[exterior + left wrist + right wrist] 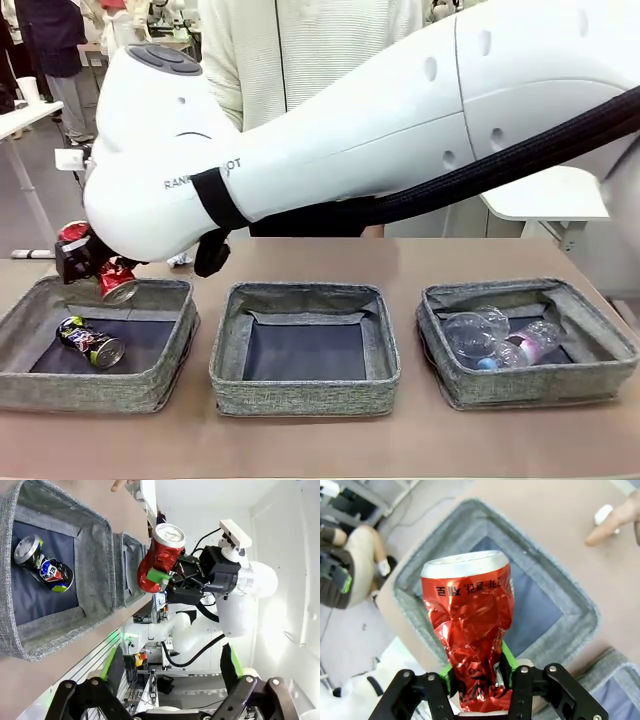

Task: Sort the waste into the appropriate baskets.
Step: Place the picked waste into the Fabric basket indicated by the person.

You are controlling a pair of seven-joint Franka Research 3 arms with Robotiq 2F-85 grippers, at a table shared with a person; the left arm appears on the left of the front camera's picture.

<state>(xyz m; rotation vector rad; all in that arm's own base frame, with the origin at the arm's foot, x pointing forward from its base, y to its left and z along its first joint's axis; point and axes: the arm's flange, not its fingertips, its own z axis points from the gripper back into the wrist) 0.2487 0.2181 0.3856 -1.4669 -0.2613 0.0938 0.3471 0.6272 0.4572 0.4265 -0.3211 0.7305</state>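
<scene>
Placement step — the right gripper [479, 677], letting go of the crushed red can [112, 277], hangs over the far edge of the left basket [170, 350] beside the black printed can [90, 342]; next move — finish the release over the basket

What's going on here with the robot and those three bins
The robot is sorting trash into three grey baskets. Its right hand is letting go of a crushed red can above the left basket, which already holds a black printed can. The middle basket has nothing in it, and the right basket holds a clear cup and a plastic bottle. The left hand is open, holding nothing. A person stands across the table.
</scene>
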